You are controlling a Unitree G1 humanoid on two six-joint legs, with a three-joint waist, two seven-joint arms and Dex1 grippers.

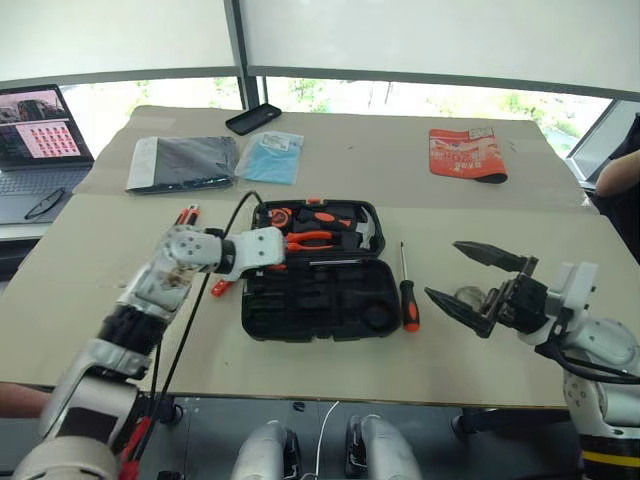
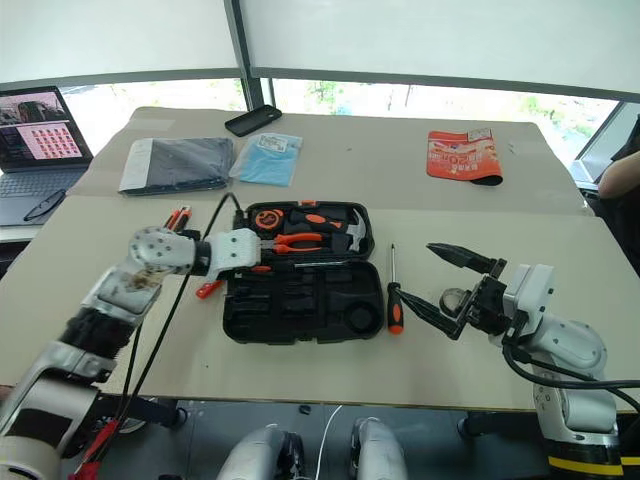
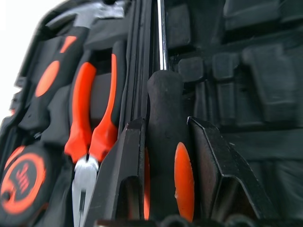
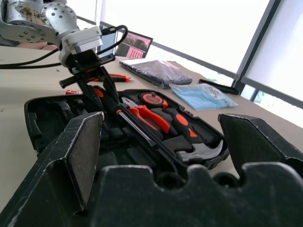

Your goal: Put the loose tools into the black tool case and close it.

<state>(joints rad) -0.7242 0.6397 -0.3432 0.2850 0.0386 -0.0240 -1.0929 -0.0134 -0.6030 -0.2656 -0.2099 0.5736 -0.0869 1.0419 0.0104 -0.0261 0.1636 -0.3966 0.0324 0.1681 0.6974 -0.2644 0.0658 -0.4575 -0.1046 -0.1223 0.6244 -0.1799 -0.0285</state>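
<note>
The black case (image 1: 315, 270) lies open near the table's (image 1: 480, 210) front edge, the left gripper (image 3: 165, 156) pinching one screwdriver (image 3: 168, 142) over its hinge, while the right gripper (image 1: 478, 282) hangs spread and empty; another screwdriver (image 1: 408, 290) beside the case and tools (image 1: 190, 214) at its left remain, and closing the case is still to come.

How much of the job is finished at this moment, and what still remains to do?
Done: nothing sure; the black tool case lies open, already holding hammer, pliers and tape measure. In hand: the left tool grips a screwdriver over the case's middle. Left: another screwdriver lies right of the case, orange tools lie to its left, and the case needs closing. The right tool waits open.
</note>
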